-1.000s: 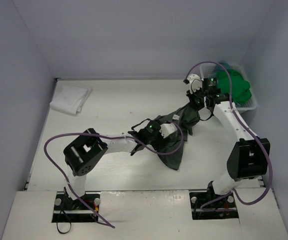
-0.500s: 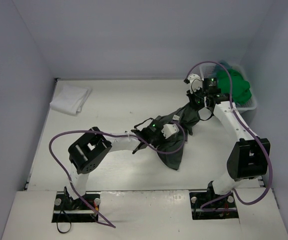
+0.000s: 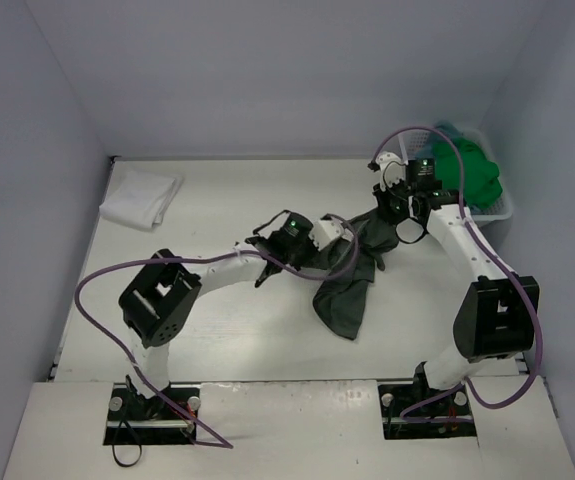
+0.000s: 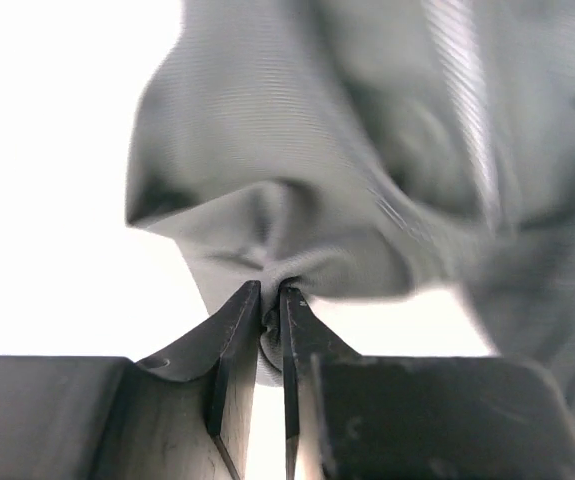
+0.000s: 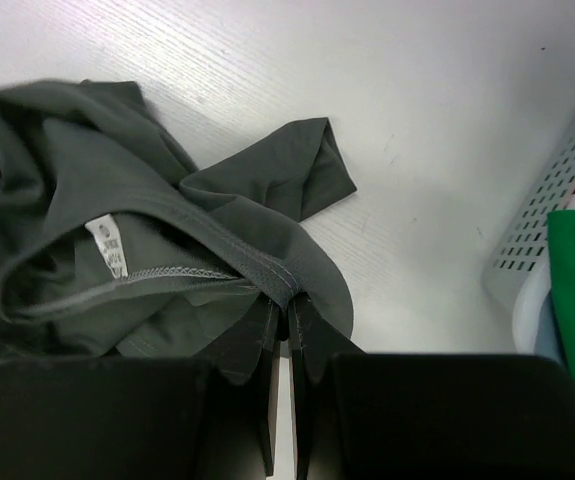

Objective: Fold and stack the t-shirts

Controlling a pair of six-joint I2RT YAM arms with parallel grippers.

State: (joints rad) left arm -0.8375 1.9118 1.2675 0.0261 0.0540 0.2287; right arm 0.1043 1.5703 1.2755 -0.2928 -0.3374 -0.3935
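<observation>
Grey t-shirt (image 3: 347,295) shifted; label (image 5: 107,246) illegible.

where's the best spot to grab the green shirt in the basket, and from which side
Take the green shirt by its bunched top, which seems to heap above the basket rim, coming straight down. The lattice walls block the sides; crumpled folds offer a ridge to pinch. The left gripper and right gripper are both shut on the dark grey shirt.

Legible text: none found in any view.
One small white neck tag (image 5: 109,246) sits inside the collar of the dark grey t-shirt (image 5: 67,160); its faint print is too small to read.
</observation>
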